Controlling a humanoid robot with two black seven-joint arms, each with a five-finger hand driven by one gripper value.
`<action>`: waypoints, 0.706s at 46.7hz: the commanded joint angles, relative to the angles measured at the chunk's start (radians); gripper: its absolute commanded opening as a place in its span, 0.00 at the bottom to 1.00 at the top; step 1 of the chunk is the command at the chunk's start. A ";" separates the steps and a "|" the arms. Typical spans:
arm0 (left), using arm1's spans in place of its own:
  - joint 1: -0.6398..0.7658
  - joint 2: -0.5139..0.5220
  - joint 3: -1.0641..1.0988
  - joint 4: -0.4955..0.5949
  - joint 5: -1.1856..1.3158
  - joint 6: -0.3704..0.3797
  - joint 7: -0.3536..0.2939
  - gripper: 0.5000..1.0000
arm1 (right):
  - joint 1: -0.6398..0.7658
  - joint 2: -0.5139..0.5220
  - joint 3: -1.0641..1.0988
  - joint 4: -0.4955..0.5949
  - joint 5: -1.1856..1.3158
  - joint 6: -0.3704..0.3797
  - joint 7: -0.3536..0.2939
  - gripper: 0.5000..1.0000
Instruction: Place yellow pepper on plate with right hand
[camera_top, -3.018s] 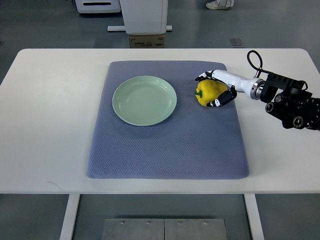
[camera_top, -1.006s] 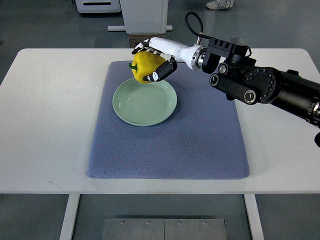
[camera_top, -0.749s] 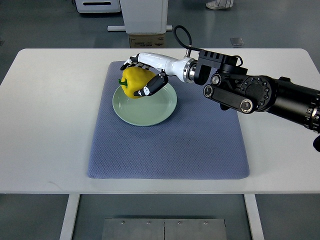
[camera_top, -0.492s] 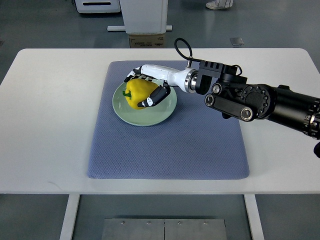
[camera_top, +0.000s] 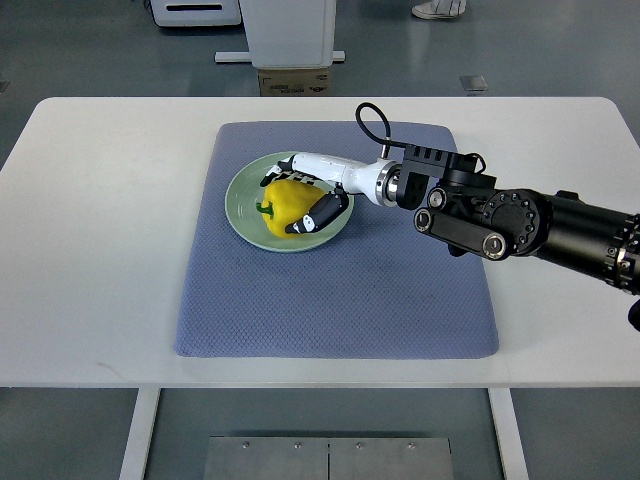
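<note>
You are seeing the pepper (camera_top: 283, 203) sitting inside the right hand (camera_top: 303, 196), on the plate (camera_top: 243, 197) beneath it, mat (camera_top: 340, 290) underneath.

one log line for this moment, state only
stage: placing | right robot hand: shut on yellow pepper | pepper: over plate | plate: on blue mat | release: not yet

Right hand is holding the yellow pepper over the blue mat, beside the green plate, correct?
Not quite. The top view shows the right hand holding the yellow pepper over the green plate itself, not beside it; the plate lies on the blue mat.
</note>
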 joint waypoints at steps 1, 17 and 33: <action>0.000 0.000 0.000 0.000 -0.001 0.001 0.000 1.00 | -0.002 0.000 0.002 -0.001 0.001 -0.005 0.002 0.00; 0.000 0.000 0.000 0.000 -0.001 -0.001 0.000 1.00 | -0.016 0.000 0.007 -0.002 0.004 -0.011 0.003 1.00; 0.000 0.000 0.000 0.000 -0.001 -0.001 0.000 1.00 | -0.033 0.000 0.048 -0.035 0.020 -0.013 0.003 1.00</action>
